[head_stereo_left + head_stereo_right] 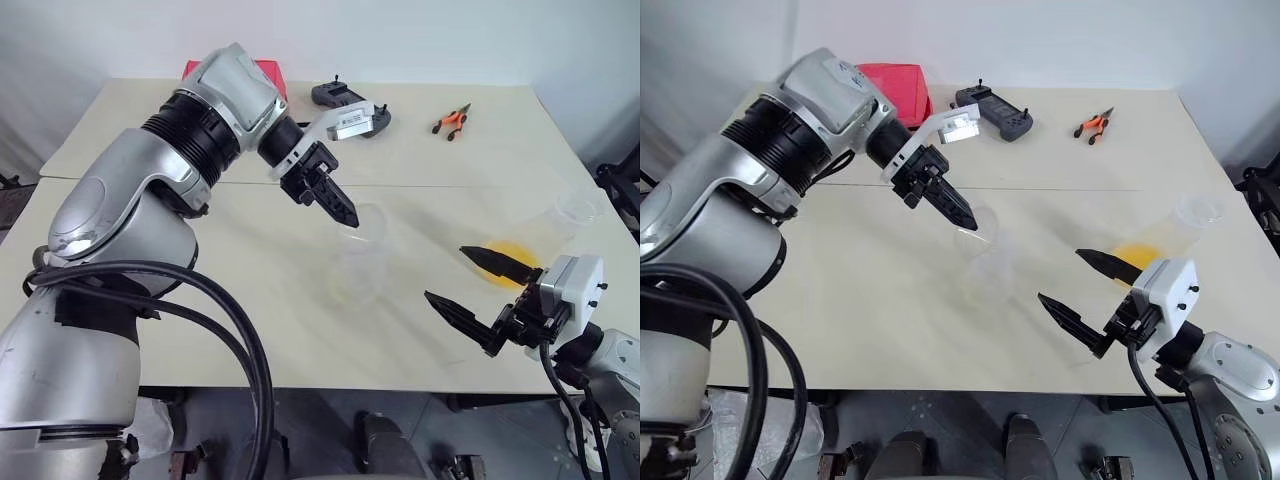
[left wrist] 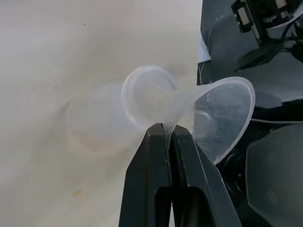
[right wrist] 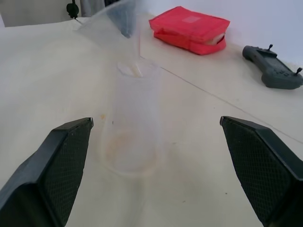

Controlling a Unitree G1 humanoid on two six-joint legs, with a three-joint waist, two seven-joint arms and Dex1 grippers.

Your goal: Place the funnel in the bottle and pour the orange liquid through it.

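Standing near the middle of the pale bench (image 1: 250, 330), one bottle (image 1: 358, 268) has bare surface open on all sides, well back from the front edge. The left end effector (image 1: 340, 208) pinches the rim of one funnel (image 2: 222, 116) between closed fingers and holds it tilted just above the bottle's mouth, the stem at the opening. The right end effector (image 1: 478, 289) hovers over the front right of the bench with its fingers spread wide, gripping nothing and apart from the bottle. Behind it, close to the right edge, one clear cup (image 1: 575, 212) stands upright with the orange liquid (image 1: 508, 256) in its bottom. Along the far edge lie one red pouch (image 3: 189, 29), one dark handheld controller (image 1: 994, 110) and one pair of orange-handled pliers (image 1: 452, 121), leaving the centre free.
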